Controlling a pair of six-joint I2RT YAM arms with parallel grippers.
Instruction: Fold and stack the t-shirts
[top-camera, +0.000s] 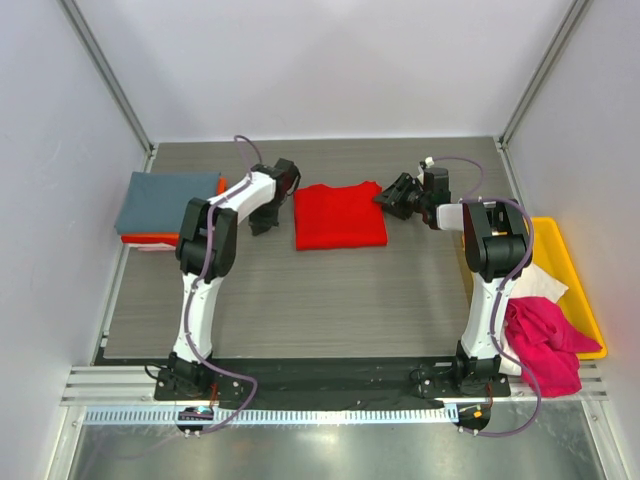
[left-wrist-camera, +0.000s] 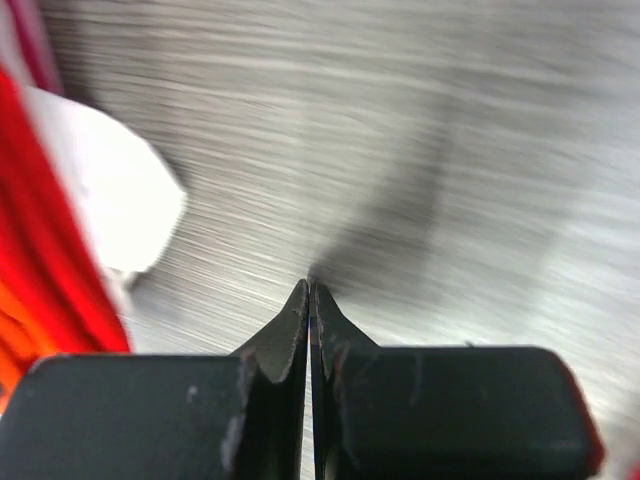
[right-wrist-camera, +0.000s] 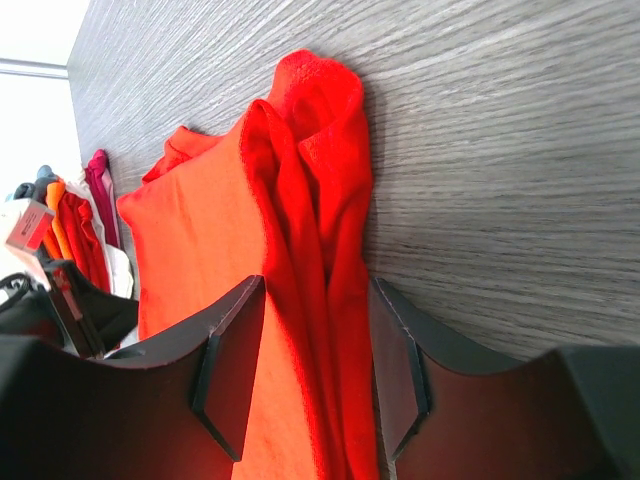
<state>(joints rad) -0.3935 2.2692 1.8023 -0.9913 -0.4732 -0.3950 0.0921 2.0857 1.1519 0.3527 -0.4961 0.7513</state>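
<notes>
Top external view shows the grey wood-grain tabletop (top-camera: 330, 300) with walls on three sides. At its far left corner a folded slate grey-blue t-shirt (top-camera: 165, 200) lies on top of an orange t-shirt (top-camera: 148, 239), of which only the edges show. Along the right edge stands a yellow tray (top-camera: 565, 250). It holds a crumpled white t-shirt (top-camera: 540, 283) and, nearer the arm bases, a magenta t-shirt (top-camera: 548, 345) that spills over the tray's near rim. The right arm's upright link stands in front of the tray's left wall and hides part of it.

The red t-shirt (top-camera: 340, 215) lies folded into a rough rectangle in the far middle of the tabletop, between the two pincers and well apart from both the stack and the tray. The left pincer (top-camera: 262, 226) points down just beside the shirt's left edge, with a strip of bare tabletop between them. In the left wrist view, which is blurred, the left pincer (left-wrist-camera: 310, 290) is pressed together on nothing, over bare tabletop, with red cloth only at the left border.

The right pincer (top-camera: 390, 197) is at the shirt's far right corner. In the right wrist view the right pincer (right-wrist-camera: 315, 370) stands spread, one finger on either side of the shirt's bunched edge (right-wrist-camera: 300, 200), with the red cloth filling the gap between them.
</notes>
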